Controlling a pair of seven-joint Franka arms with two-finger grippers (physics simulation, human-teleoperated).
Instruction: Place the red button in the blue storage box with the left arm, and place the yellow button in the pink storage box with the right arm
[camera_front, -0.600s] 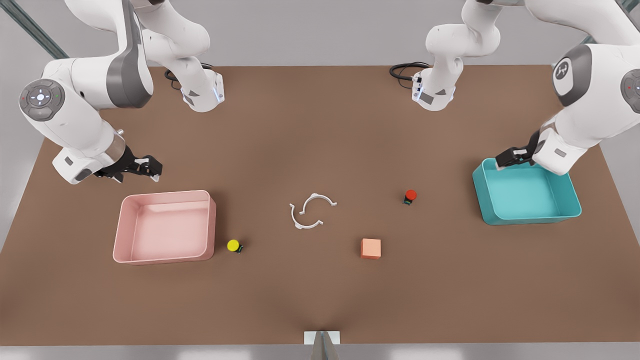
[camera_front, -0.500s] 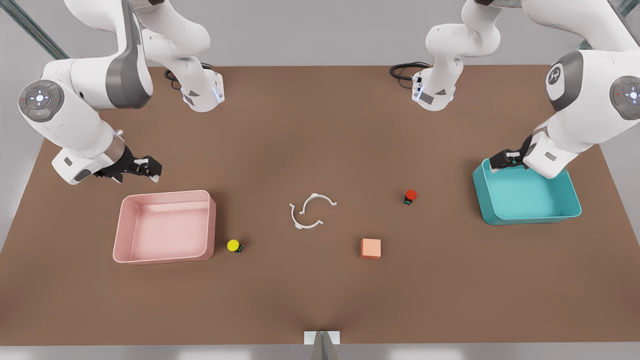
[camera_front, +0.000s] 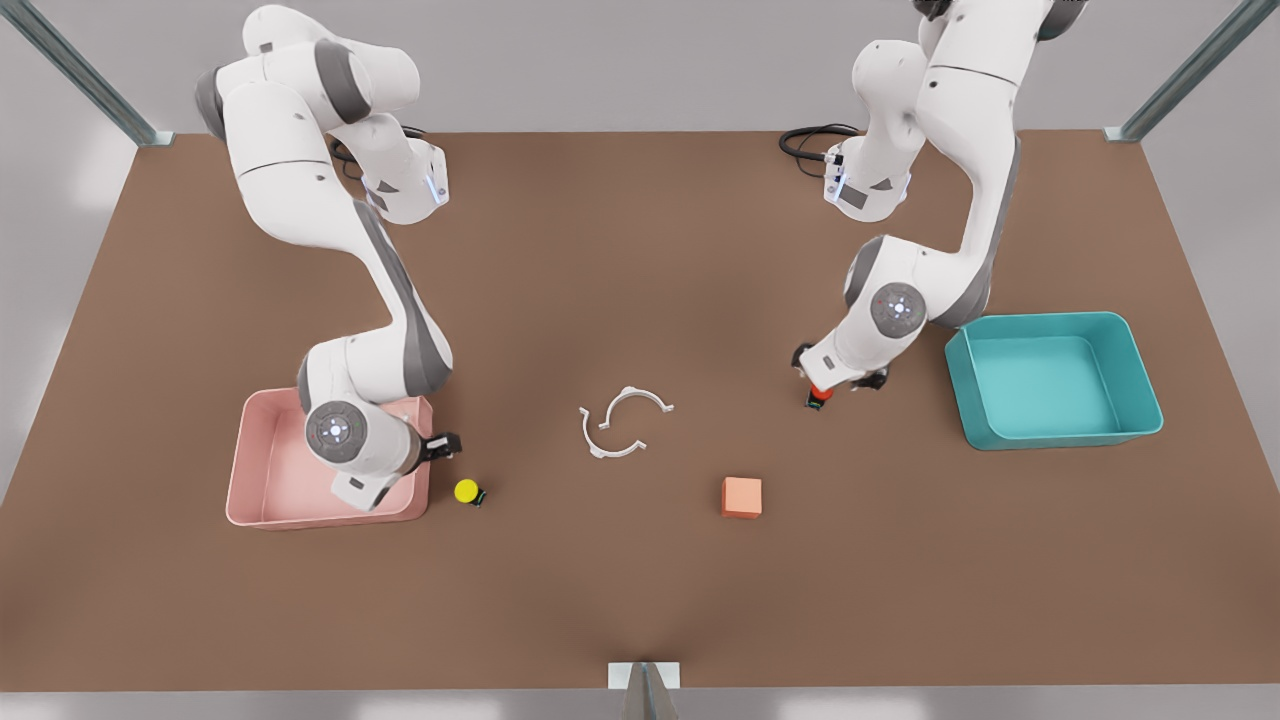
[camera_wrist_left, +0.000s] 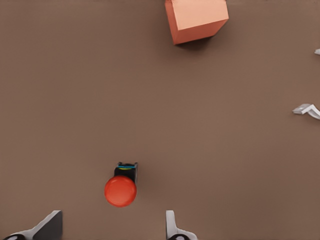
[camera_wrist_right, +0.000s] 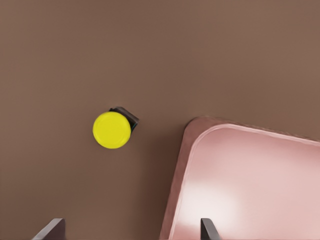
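The red button (camera_front: 820, 394) lies on the brown table at the front view's right of centre, and my left gripper (camera_front: 836, 376) hovers right over it, open. In the left wrist view the red button (camera_wrist_left: 120, 190) sits just ahead of the gap of the left gripper (camera_wrist_left: 110, 228). The blue storage box (camera_front: 1060, 436) stands further toward the front view's right. The yellow button (camera_front: 466, 491) lies beside the pink storage box (camera_front: 300, 520). My right gripper (camera_front: 442, 447) hangs open over that box's corner. In the right wrist view, the yellow button (camera_wrist_right: 112, 130) lies beside the pink storage box (camera_wrist_right: 179, 172), ahead of the right gripper (camera_wrist_right: 129, 231).
A salmon-orange cube (camera_front: 742, 496) sits near the table's front centre, also in the left wrist view as the cube (camera_wrist_left: 196, 20). Two white curved clips (camera_front: 620, 422) lie mid-table. Cables (camera_front: 810, 140) and both arm bases stand along the back edge.
Both arms swung inward and down. The left gripper left the blue box's rim for the red button; the right gripper moved from behind the pink box to its corner near the yellow button.
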